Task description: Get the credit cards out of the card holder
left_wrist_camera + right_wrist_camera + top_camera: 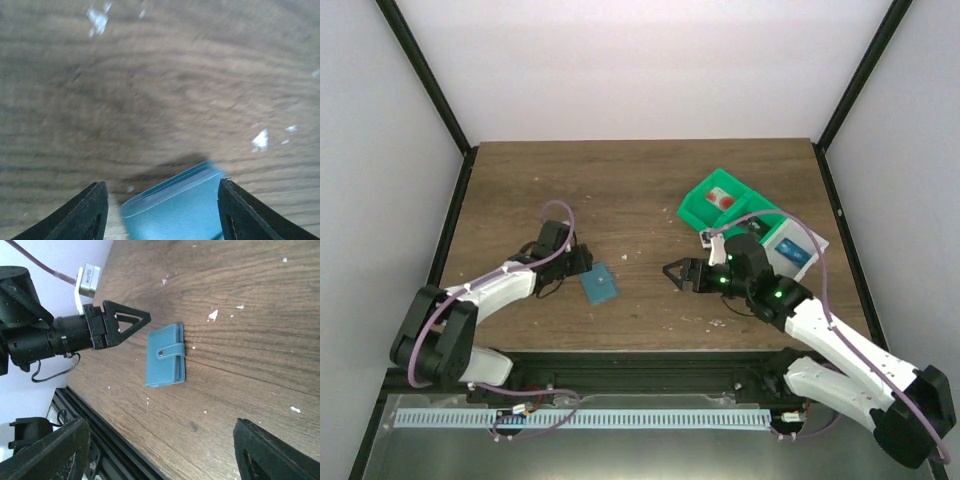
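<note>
The card holder (599, 284) is a small light-blue wallet lying flat on the wooden table, folded shut with its snap strap fastened (165, 356). No credit cards show. My left gripper (582, 262) is low at the holder's left end. In the left wrist view, the holder's near end (175, 210) lies between the open fingers (90, 212), with a gap on the left side. My right gripper (672, 272) hovers open to the right of the holder, well apart from it and pointing at it. Nothing lies between its fingertips (55, 450).
A green bin (705, 205) with something white and red inside stands at the back right. Beside it is a white bin (812, 245) holding a blue item. White specks dot the wood. The table's black front rail (640, 362) runs close in front of the holder.
</note>
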Controlling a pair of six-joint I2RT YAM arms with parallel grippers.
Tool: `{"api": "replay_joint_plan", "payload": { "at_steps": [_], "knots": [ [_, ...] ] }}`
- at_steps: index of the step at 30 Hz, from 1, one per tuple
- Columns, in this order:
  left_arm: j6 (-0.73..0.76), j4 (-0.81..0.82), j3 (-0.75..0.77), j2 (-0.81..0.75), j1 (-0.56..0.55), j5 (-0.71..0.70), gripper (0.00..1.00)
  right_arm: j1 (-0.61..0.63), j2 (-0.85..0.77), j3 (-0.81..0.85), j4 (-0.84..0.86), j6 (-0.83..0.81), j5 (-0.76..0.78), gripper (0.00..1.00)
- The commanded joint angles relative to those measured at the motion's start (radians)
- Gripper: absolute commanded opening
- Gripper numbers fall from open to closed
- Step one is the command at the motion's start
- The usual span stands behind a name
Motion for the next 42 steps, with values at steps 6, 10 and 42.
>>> {"api": "replay_joint_plan", "payload": {
  "at_steps": [6, 10, 42],
  "knots": [
    [-0.01, 0.168, -0.11, 0.075, -0.001, 0.077, 0.55, 0.079, 0.099, 0.03, 0.017, 0.007, 0.022, 0.75],
    [-0.014, 0.212, -0.13, 0.118, -0.014, 0.142, 0.5, 0.103, 0.127, 0.04, 0.017, 0.003, 0.053, 0.7],
    [-0.409, 0.526, -0.403, -0.031, -0.278, 0.451, 0.39, 0.376, 0.64, 0.235, 0.051, 0.063, 0.249, 0.28]
  ]
}}
